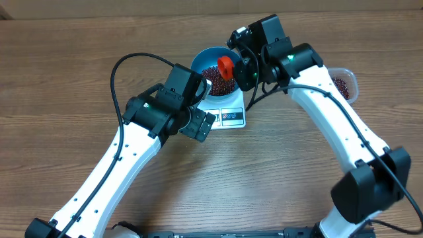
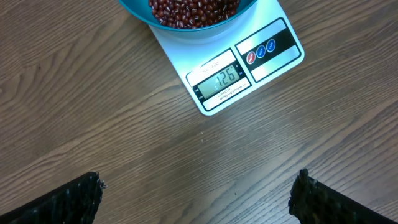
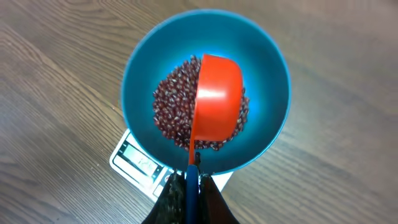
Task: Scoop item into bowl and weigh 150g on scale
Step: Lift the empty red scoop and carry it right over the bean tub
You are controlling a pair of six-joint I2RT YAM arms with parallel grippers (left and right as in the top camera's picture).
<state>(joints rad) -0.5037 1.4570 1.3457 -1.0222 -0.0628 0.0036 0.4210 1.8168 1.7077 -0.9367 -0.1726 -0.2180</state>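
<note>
The blue bowl (image 1: 201,58) stands on the white scale (image 1: 228,116), with a heap of dark red-brown beans (image 3: 171,106) in it. In the left wrist view the scale (image 2: 249,68) shows 126 on its display. My right gripper (image 3: 194,186) is shut on the blue handle of an orange scoop (image 3: 217,99). The scoop hangs over the beans inside the bowl (image 3: 140,81), turned so that its outer side faces the camera. My left gripper (image 2: 199,199) hovers open over bare table just in front of the scale, with nothing between its fingers (image 2: 68,202).
A clear plastic tub (image 1: 344,84) with more beans stands at the right, behind my right arm. Both arms reach in from the near edge and meet around the scale. Wooden tabletop lies on every side.
</note>
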